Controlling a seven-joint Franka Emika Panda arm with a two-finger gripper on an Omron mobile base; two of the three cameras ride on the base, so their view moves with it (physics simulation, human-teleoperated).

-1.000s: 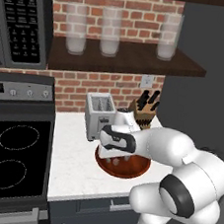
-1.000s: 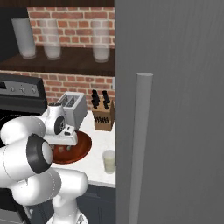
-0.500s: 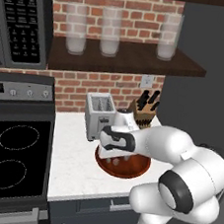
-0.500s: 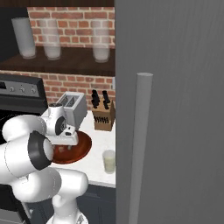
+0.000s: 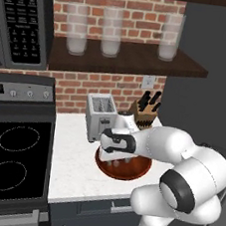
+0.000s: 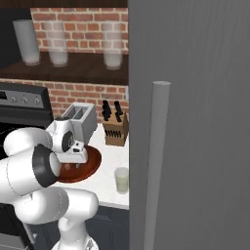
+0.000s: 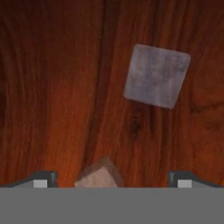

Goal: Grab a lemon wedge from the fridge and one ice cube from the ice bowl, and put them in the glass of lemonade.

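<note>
The arm is reaching down over the worktop (image 5: 72,175), and its end effector (image 5: 116,161) is pointing straight into the ice bowl (image 5: 138,169), fingers dipping inside the rim. From the hand view, the jaws are standing wide apart with nothing clamped between them: one pale ice cube (image 7: 99,176) is sitting on the reddish wood between the two finger tips, near the bottom edge, and I cannot tell whether either tip is touching it. A second ice cube (image 7: 156,76), a flat greyish square, is lying farther along the bowl floor, well apart from the fingers.

The bowl is resting on the white worktop just in front of the toaster (image 5: 100,114), with the knife block (image 5: 145,111) standing behind it to the right against the brick wall. In the right base view, the glass of lemonade (image 6: 121,180) is standing upright on the worktop beside the bowl (image 6: 88,168), close to the fridge (image 6: 195,122), whose dark grey door and long bar handle (image 6: 155,166) are shut. Three tall frosted glasses (image 5: 112,32) are lining the shelf (image 5: 126,61) above. The stove (image 5: 11,158) is sitting to the left of the worktop.
</note>
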